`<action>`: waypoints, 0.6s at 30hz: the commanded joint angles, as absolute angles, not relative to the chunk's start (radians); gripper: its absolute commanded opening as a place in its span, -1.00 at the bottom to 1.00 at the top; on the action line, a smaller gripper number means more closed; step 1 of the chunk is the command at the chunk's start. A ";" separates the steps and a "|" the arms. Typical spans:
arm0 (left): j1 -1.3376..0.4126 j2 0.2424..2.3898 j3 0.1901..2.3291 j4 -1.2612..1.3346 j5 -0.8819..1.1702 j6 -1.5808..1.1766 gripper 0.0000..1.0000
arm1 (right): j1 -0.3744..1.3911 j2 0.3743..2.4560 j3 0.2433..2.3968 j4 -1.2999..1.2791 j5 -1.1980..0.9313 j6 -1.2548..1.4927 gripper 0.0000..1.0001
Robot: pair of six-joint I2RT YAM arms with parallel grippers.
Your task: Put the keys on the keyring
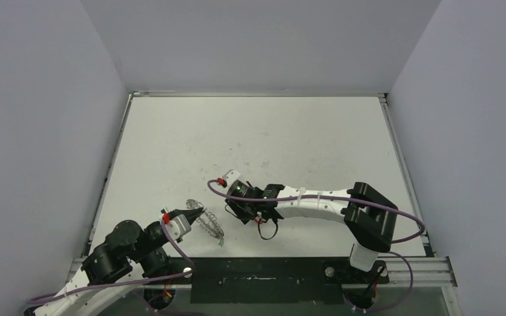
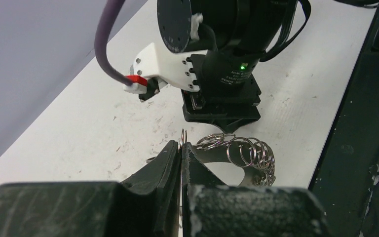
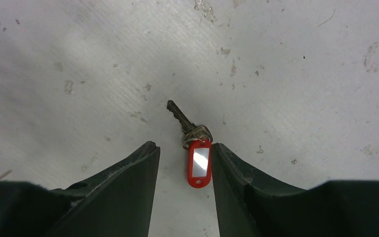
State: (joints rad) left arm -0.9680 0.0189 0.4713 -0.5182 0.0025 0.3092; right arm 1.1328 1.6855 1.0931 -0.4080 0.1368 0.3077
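While the left tool [image 2: 181, 147] is pressed together at the near left of the table [image 1: 290, 131], a thin wire loop of the keyring [image 2: 246, 152] stands up between its fingertips, so it pinches the keyring by its fringe. From that pinch the ring stretches away to the right. Its flat silver band is partly hidden behind the black fingers, and its small loops are bunched in a row low over the white surface. Whether its far end touches the table cannot be told. Just behind the ring, the right tool [image 3: 185, 146] points down at a slant. Its fingers are spread part way and stand astride the red-tagged key [image 3: 186, 123], which lies flat on the scuffed table with its blade pointing away and to the left. The red tag [image 3: 199, 168] lies between the two fingers, close against the right-hand one in the wrist view and clear of the other, so nothing is gripped there. From above, the green-tagged key [image 1: 222, 241] shows only as a small green fleck hanging at the near end of the keyring.
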 commanded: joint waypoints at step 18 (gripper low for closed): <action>-0.970 0.008 0.505 -0.509 -0.019 0.271 -1.00 | 1.180 1.854 1.194 -0.494 0.274 0.478 -0.35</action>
